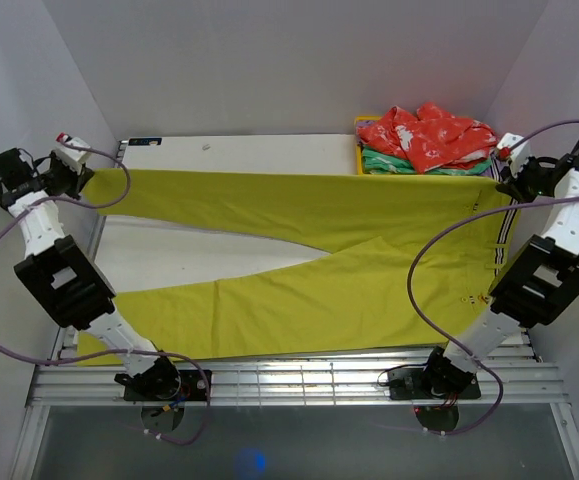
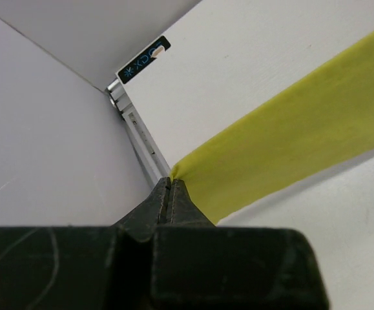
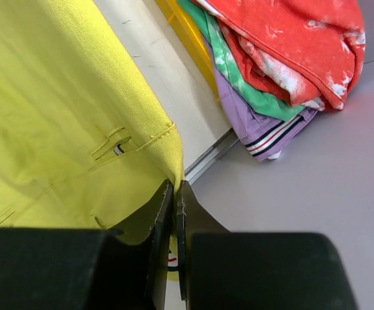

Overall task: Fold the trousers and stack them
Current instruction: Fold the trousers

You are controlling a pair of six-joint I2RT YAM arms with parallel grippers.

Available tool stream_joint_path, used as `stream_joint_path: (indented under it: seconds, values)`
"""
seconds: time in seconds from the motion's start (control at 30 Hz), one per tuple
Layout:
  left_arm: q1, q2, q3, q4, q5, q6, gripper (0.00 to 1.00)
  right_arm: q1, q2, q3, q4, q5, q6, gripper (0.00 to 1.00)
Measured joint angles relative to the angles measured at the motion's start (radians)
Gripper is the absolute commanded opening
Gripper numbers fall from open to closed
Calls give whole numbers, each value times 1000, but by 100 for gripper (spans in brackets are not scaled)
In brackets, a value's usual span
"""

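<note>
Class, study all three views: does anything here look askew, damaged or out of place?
Nothing damaged. The red garment lies crumpled over the green garment. The trousers lie spread, left gripper and right gripper pinching their far edge.

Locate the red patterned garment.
Red garment sits at the table's far right corner in top view, atop the green garment, just beyond the trousers' waistband corner held by the right gripper.

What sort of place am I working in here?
Probably a lab test booth, not a home: plain grey walls box in a white table, an aluminium rail runs along its near edge, and a stack of folded garments sits beyond the spread trousers.
</note>
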Motion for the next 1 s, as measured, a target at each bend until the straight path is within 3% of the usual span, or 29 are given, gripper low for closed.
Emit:
stream_joint_path:
  seconds: [0.17, 0.33, 0.47, 0.6, 0.83, 1.0]
  values:
    - [149, -232, -154, -92, 135, 101, 0, -82, -150, -145, -50, -56, -140, 8]
    - [377, -408, -327, -404, 217, 444, 0, -193, -306, -375, -129, -47, -359, 8]
    - [570, -430, -468, -684, 154, 746, 0, -318, -369, -566, -200, 21, -459, 8]
    - [722, -360, -570, -840, -27, 882, 0, -411, -357, -678, -221, 122, -497, 8]
    - [746, -272, -760, -731, -348, 963, 0, -423, -344, -878, -71, 294, -525, 8]
    - [722, -293, -856, -621, -430, 977, 0, -407, -319, -938, 16, 356, -528, 8]
